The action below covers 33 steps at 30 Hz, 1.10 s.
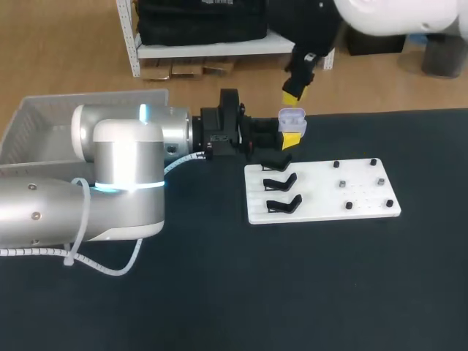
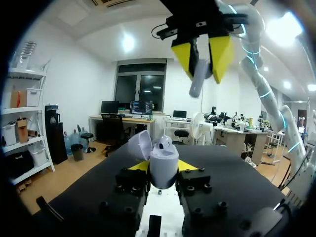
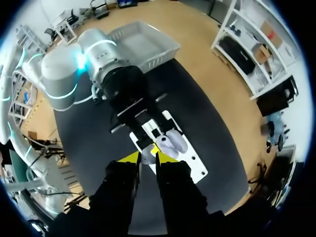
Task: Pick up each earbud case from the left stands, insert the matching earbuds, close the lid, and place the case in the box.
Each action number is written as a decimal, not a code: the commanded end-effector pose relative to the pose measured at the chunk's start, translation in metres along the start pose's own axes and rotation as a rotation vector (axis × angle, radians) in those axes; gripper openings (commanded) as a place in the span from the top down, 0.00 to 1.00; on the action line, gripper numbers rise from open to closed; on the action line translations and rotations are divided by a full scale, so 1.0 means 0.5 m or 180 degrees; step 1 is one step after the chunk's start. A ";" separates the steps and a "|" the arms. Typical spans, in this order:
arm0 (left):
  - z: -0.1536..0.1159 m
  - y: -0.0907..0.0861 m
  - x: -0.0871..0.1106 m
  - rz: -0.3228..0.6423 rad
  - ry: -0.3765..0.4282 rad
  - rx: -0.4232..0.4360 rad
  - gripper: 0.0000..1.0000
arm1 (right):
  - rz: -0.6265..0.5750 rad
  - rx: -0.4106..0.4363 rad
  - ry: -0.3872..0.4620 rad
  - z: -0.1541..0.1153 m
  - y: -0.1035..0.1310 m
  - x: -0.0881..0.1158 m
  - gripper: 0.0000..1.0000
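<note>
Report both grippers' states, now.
Left gripper: shut on the open earbud case.
Right gripper: shut on an earbud.

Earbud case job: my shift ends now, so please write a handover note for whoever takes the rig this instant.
Left gripper: shut on the earbud case, lid open, held off the white board's far left corner.
Right gripper: shut on an earbud, above the open case.
Black stands look empty; no case shows in the box.
Done: case picked up, earbud fetched.
To do: seat the earbud, close the lid, place the case in the box.
</note>
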<state>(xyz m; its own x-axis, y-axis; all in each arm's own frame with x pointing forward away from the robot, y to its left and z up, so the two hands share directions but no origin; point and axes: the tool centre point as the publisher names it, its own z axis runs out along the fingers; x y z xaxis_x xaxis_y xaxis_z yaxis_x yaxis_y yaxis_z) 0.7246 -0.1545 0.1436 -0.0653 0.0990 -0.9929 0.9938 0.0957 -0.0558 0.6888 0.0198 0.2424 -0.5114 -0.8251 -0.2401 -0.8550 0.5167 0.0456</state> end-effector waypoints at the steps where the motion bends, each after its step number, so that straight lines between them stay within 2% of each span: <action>1: 0.000 -0.002 0.003 0.0014 -0.0025 -0.0015 1.00 | -0.0028 -0.0014 0.0011 0.018 -0.010 0.002 1.00; 13: 0.000 -0.002 0.003 0.0014 -0.0025 -0.0015 1.00 | 0.0006 0.0009 0.0073 0.048 -0.026 0.003 1.00; 33: 0.000 -0.002 0.003 0.0014 -0.0025 -0.0015 1.00 | 0.0265 -0.0026 0.0125 0.073 -0.037 -0.005 1.00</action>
<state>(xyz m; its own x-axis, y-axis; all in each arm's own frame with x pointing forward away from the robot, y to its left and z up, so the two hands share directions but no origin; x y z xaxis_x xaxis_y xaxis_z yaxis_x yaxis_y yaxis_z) 0.7246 -0.1545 0.1435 -0.0653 0.0990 -0.9929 0.9938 0.0957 -0.0559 0.7056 0.0200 0.2058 -0.5805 -0.7890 -0.2015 -0.8118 0.5802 0.0668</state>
